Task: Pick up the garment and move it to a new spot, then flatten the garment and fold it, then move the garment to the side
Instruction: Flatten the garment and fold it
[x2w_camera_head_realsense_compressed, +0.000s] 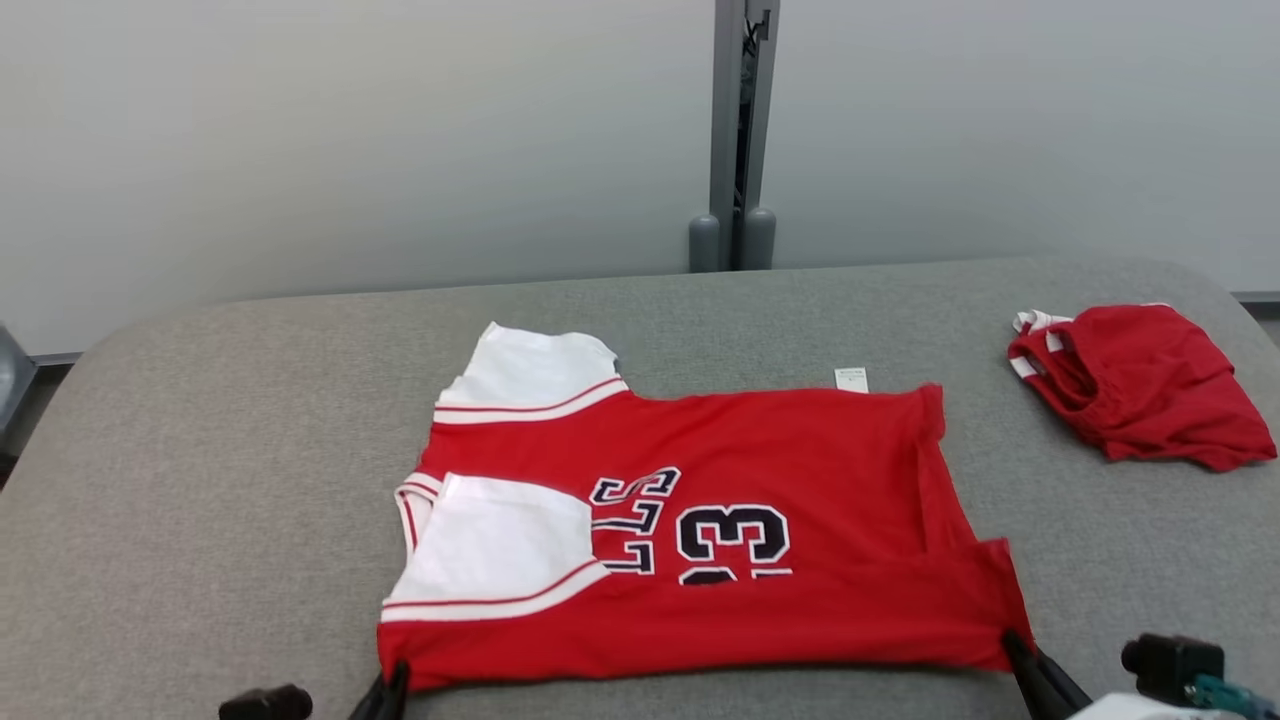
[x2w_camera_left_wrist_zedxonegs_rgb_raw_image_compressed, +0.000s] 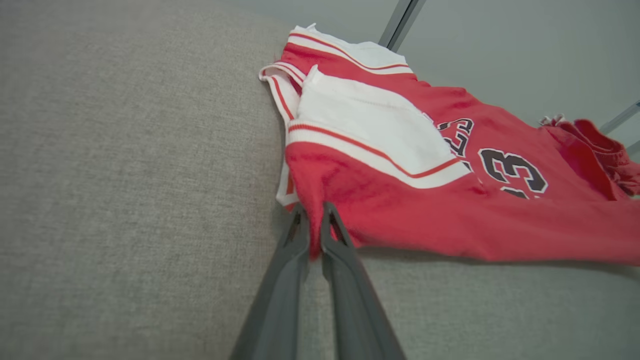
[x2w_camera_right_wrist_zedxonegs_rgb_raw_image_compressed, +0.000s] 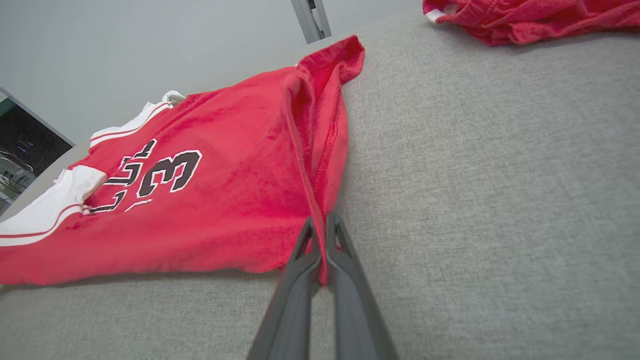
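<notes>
As both arms take hold along its near edge, the left gripper (x2w_camera_left_wrist_zedxonegs_rgb_raw_image_compressed: 314, 212) is clenched on the shoulder-side corner of the garment (x2w_camera_left_wrist_zedxonegs_rgb_raw_image_compressed: 400, 220), a pinch of red cloth caught between its dark fingers (x2w_camera_left_wrist_zedxonegs_rgb_raw_image_compressed: 280, 280). The right gripper (x2w_camera_right_wrist_zedxonegs_rgb_raw_image_compressed: 321, 222) is clamped on the hem-side corner, where a doubled seam runs away from its tips. The garment, a jersey of soft red knit with white sleeves banded in red and dark block numerals edged in white, lies spread just beyond and between the two grippers on the grey woven counter (x2w_camera_head_realsense_compressed: 200, 450), one sleeve laid over the body. It looks light and limp. It will likely sag between the two holds and crease readily, but not slide much on the coarse weave. Corner grips taken through both layers therefore seem the soundest. A second red garment (x2w_camera_head_realsense_compressed: 1140, 385), crumpled, sits well beyond the right gripper, apart from the jersey.
</notes>
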